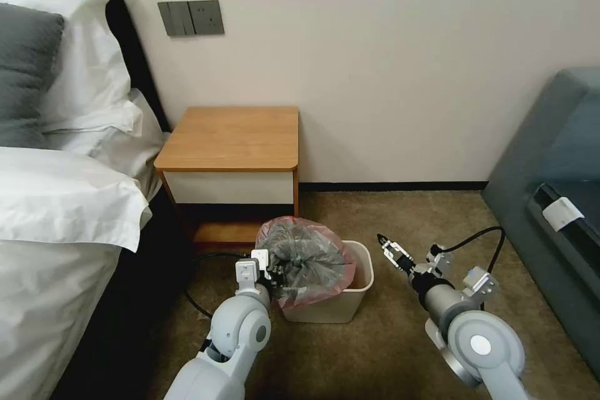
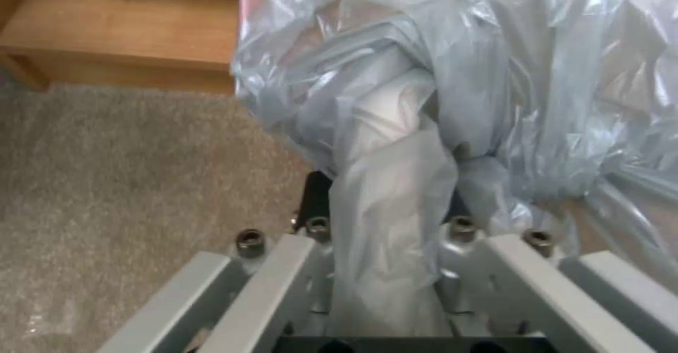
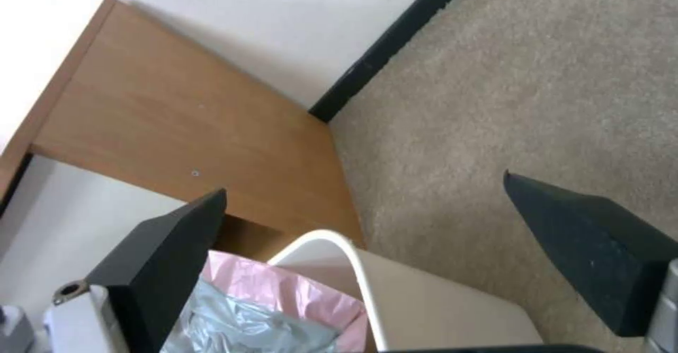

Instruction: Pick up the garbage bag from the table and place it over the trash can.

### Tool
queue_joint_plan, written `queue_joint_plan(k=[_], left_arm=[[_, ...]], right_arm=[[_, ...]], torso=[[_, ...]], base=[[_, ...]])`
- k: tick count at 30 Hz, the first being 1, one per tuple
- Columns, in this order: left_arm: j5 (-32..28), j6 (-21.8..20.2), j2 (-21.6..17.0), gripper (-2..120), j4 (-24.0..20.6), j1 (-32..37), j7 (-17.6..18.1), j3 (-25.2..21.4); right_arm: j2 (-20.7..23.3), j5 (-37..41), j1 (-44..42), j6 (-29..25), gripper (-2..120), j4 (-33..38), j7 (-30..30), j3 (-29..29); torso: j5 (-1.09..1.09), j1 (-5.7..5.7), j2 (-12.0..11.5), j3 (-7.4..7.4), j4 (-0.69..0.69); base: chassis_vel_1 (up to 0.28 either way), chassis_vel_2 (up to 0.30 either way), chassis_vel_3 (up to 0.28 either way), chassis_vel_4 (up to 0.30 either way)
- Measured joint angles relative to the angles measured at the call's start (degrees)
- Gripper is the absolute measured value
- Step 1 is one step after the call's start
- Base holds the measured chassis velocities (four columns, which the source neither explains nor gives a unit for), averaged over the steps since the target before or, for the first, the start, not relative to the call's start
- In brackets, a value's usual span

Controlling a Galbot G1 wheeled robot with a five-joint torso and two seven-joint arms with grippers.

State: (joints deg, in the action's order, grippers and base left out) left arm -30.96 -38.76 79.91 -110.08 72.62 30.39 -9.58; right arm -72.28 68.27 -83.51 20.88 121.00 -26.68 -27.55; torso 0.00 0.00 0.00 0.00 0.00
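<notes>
The garbage bag (image 1: 307, 257) is seen already off the table (image 1: 232, 137) and bunched over the left half of the trash can (image 1: 350, 300), its pinkish edge draped outside the near-left rim, while a twist of its plastic is clamped in the left gripper (image 1: 274, 275) at that corner. The right gripper (image 1: 385, 246) is held with its fingers spread and empty, just right of the can above the carpet. The spreading step is judged to be in hand; next, the free edge would need to be drawn rightward over the uncovered rim.
</notes>
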Motion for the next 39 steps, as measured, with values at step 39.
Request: queue_joint_plan(k=[39], left_arm=[[5.20, 13.94, -4.22, 7, -12.51, 5.03, -10.64, -7.54]], right_arm=[[4.94, 10.69, 5.33, 13.09, 100, 17.12, 0.61, 8.57]], torso=[[0.00, 0.00, 0.00, 0.00, 0.00]], base=[[0.000, 0.000, 0.000, 0.000]])
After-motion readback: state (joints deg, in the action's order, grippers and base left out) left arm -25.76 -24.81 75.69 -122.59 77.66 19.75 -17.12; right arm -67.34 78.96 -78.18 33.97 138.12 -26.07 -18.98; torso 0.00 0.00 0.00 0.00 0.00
